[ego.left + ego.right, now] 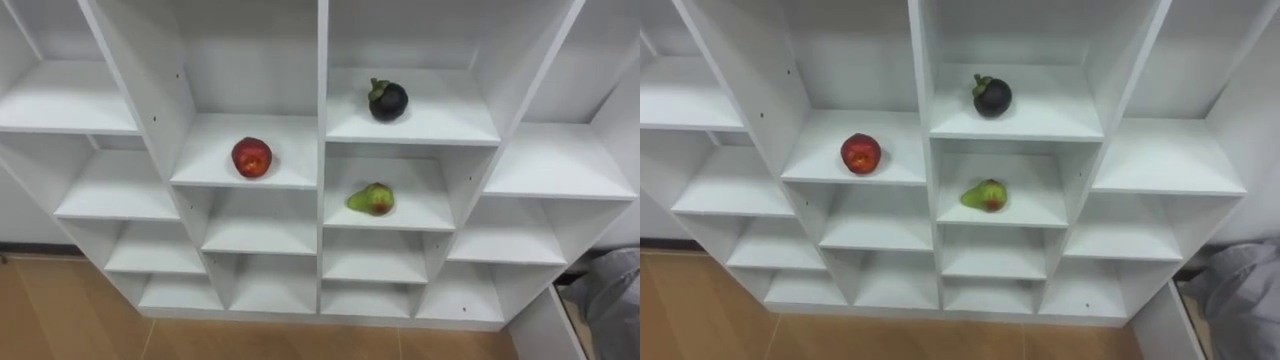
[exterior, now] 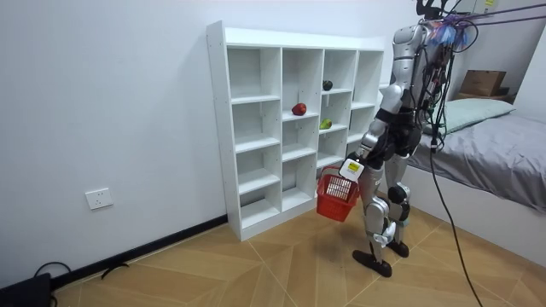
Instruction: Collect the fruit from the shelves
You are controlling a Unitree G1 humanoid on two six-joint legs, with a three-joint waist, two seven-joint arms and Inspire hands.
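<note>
A white closet (image 1: 320,130) of open cubbies faces me. A red apple (image 1: 251,157) lies on a middle shelf left of the centre divider. A dark purple mangosteen (image 1: 388,100) sits one shelf higher, right of the divider. Below it lies a green pear with a red blush (image 1: 372,199). In the room view I stand upright about a step from the closet (image 2: 290,128). My left hand (image 2: 354,165) hangs low in front of me, shut on the handle of a red basket (image 2: 336,198).
Wooden floor (image 1: 60,310) runs below the closet. A grey bed (image 2: 495,145) with a cardboard box (image 2: 482,83) beyond it stands just behind me. Grey bedding (image 1: 612,290) shows at the lower right of the eye views.
</note>
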